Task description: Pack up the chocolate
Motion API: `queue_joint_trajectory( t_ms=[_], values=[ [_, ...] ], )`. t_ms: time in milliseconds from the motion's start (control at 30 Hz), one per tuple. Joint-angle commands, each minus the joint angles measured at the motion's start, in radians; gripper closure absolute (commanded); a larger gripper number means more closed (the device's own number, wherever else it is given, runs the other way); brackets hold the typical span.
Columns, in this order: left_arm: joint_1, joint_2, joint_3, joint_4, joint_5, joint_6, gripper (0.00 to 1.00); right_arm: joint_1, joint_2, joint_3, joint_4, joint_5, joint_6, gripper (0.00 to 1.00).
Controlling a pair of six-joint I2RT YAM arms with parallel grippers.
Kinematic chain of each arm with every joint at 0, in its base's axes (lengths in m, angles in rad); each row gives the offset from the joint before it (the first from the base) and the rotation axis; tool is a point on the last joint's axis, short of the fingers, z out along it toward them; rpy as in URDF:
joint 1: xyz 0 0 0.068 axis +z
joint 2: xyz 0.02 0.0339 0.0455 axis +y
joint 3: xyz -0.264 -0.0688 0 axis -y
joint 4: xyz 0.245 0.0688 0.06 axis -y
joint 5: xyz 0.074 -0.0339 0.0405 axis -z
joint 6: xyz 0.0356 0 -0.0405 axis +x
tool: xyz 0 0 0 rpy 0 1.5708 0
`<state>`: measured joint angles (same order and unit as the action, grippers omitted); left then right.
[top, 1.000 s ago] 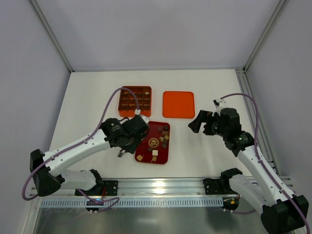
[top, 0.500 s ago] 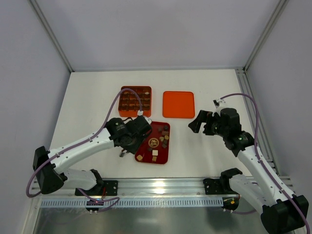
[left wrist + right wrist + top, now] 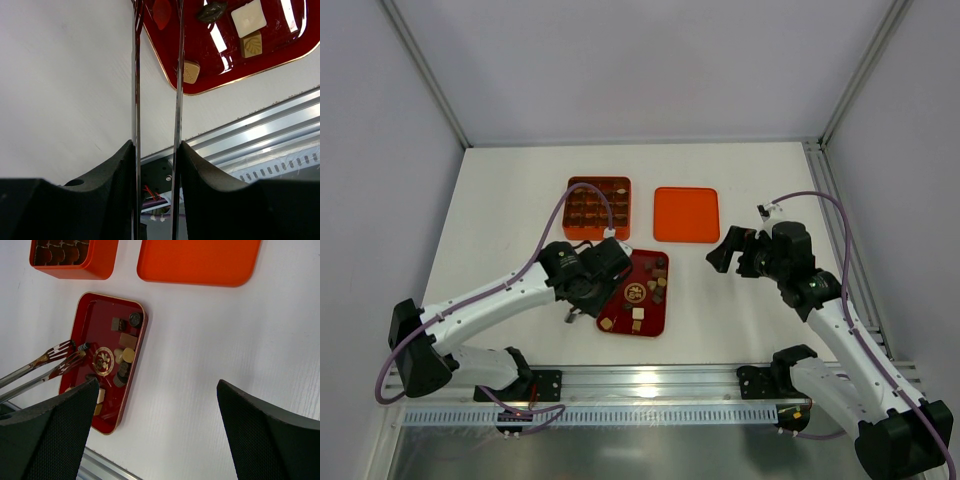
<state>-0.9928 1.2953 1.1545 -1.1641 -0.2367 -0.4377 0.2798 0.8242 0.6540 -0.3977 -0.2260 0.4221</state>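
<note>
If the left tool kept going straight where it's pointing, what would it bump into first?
The left tool grips metal tongs whose tips reach over the dark red tray, so its floor probably comes first, or a small chocolate near the tips; depth is unclear.

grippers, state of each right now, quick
Left gripper: shut on the metal tongs.
Right gripper: jaws open, holding nothing.
</note>
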Motion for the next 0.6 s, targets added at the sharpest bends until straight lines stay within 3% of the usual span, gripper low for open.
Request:
queue_joint_trajectory(
  t_ms=[0,567],
  values=[
    [-0.004,-0.010,0.001,-0.017,0.016,0.004,0.60,0.006,-0.017,0.009,0.013,0.011,0.006,0.00],
    [-0.004,-0.011,-0.019,-0.031,0.051,-0.012,0.60,0.007,-0.025,0.001,0.014,0.013,0.009,0.00]
  ],
)
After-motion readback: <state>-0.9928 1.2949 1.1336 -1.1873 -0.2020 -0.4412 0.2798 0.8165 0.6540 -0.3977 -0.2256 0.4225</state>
